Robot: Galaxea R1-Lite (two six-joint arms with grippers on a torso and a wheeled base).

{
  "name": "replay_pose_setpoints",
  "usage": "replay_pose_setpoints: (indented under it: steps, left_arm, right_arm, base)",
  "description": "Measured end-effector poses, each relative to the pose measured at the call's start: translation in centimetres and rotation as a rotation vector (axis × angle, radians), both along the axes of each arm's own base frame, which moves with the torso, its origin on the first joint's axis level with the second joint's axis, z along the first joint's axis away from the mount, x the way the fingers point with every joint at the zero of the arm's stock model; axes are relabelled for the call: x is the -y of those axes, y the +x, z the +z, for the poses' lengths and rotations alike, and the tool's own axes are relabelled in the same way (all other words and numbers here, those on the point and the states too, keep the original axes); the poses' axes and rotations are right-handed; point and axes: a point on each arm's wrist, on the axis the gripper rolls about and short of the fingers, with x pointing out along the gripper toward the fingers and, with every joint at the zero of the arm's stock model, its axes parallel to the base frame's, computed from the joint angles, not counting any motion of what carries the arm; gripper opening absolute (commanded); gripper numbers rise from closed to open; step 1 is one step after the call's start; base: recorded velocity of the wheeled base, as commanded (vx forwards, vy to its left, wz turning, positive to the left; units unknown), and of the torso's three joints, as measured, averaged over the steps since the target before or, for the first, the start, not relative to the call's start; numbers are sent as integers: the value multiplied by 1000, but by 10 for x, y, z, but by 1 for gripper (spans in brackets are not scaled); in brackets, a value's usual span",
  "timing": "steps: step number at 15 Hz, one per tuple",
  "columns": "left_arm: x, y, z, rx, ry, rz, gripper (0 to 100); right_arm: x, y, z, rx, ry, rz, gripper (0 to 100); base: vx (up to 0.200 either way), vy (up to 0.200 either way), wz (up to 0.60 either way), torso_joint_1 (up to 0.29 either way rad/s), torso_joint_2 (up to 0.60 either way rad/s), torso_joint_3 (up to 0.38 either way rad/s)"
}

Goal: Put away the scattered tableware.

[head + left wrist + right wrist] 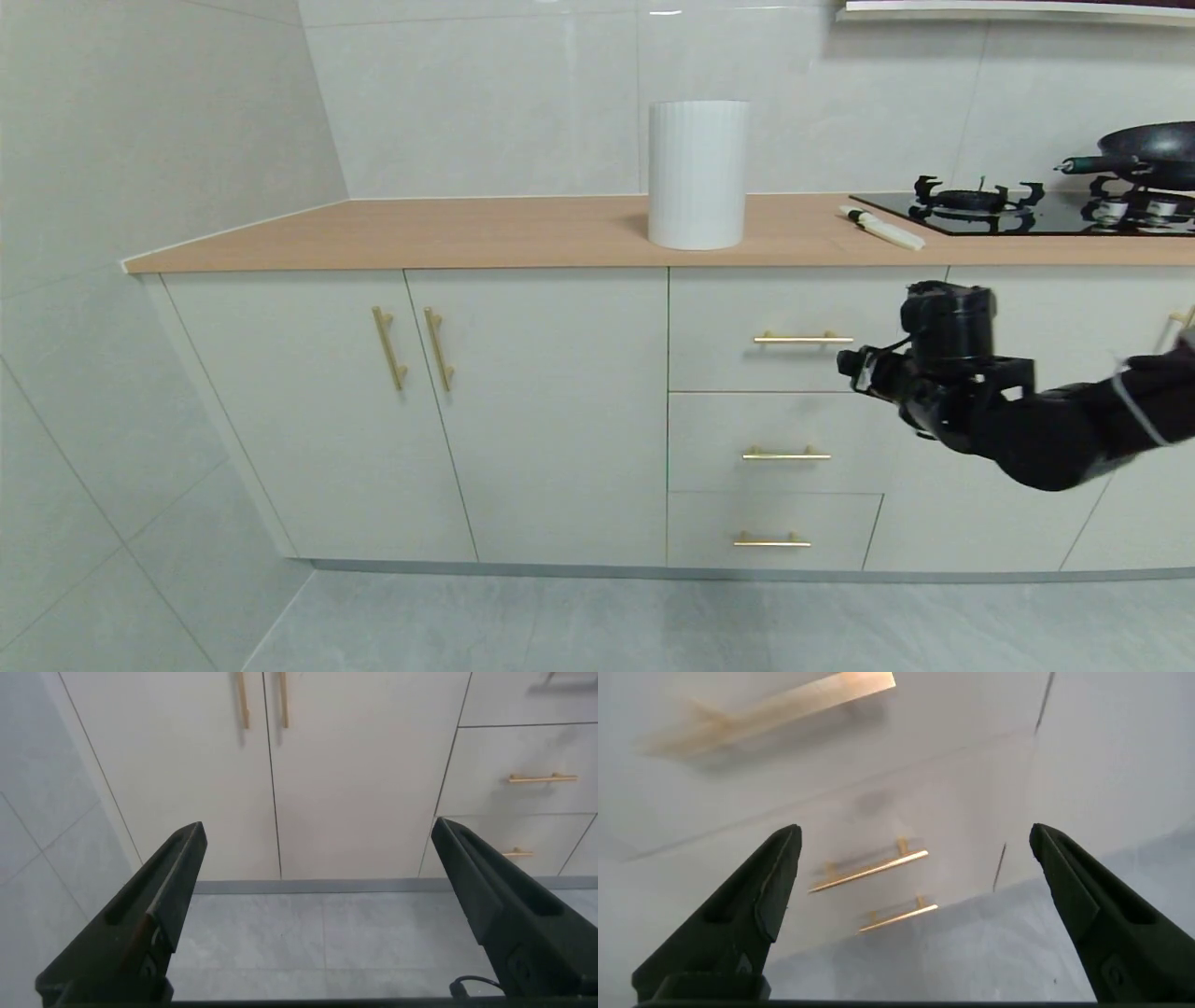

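The right gripper (853, 366), released beside the top drawer handle (803, 339), could slip off that thin bar if misaligned.

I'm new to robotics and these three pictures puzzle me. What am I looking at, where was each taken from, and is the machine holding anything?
It is a wheeled robot with two arms, in a kitchen. The wide picture comes from a camera on its head and shows the right arm near the top drawer handle. The other two come from a camera on each wrist; the dark prongs are that arm's own jaws, open, holding nothing. On the counter are a white ribbed container and, beside the stove, a pale utensil, perhaps chopsticks.
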Motion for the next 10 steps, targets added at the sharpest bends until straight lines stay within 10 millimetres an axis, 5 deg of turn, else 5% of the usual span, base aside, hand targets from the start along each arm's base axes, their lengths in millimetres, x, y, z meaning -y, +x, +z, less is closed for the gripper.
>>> replay_pose_setpoints:
  steps: [4, 10]
  left_arm:
    - [0, 0, 0, 0, 0, 0, 100]
    - [0, 0, 0, 0, 0, 0, 100]
  right_arm:
    - [26, -116, 43, 61, -93, 41, 100]
    - [88, -249, 36, 84, -309, -92, 100]
  base:
    - [0, 0, 0, 0, 0, 0]
    - [0, 0, 0, 0, 0, 0]
